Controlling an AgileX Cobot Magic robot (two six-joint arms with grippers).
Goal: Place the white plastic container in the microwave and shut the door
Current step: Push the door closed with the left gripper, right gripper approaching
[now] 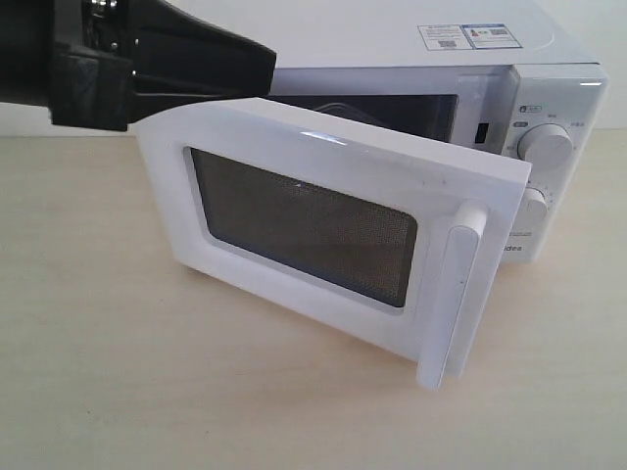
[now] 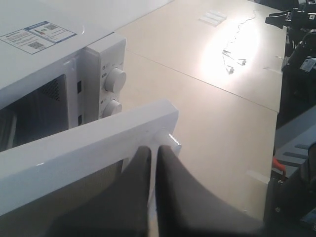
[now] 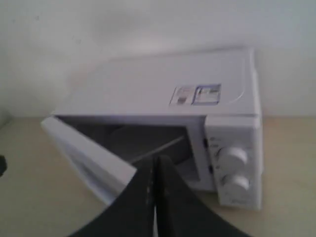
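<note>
The white microwave [image 1: 372, 39] stands on the table with its door [image 1: 323, 157] swung about halfway open, its bar handle [image 1: 453, 294] toward me. My left gripper [image 1: 266, 61] hovers just over the door's top edge near the hinge side. In the left wrist view it [image 2: 154, 149] is shut, with only a thin slit between the fingers, above the door [image 2: 84, 150]. My right gripper [image 3: 154, 160] is shut and empty, back from the microwave [image 3: 148, 84] and facing its open front. The white plastic container is out of view; the door hides most of the cavity.
Two round dials [image 1: 546, 145] sit on the microwave's right panel. The left wrist view shows a thin cable [image 2: 232, 59] and white strips [image 2: 212, 19] lying on the far table, and dark equipment [image 2: 296, 54] beyond the table's edge.
</note>
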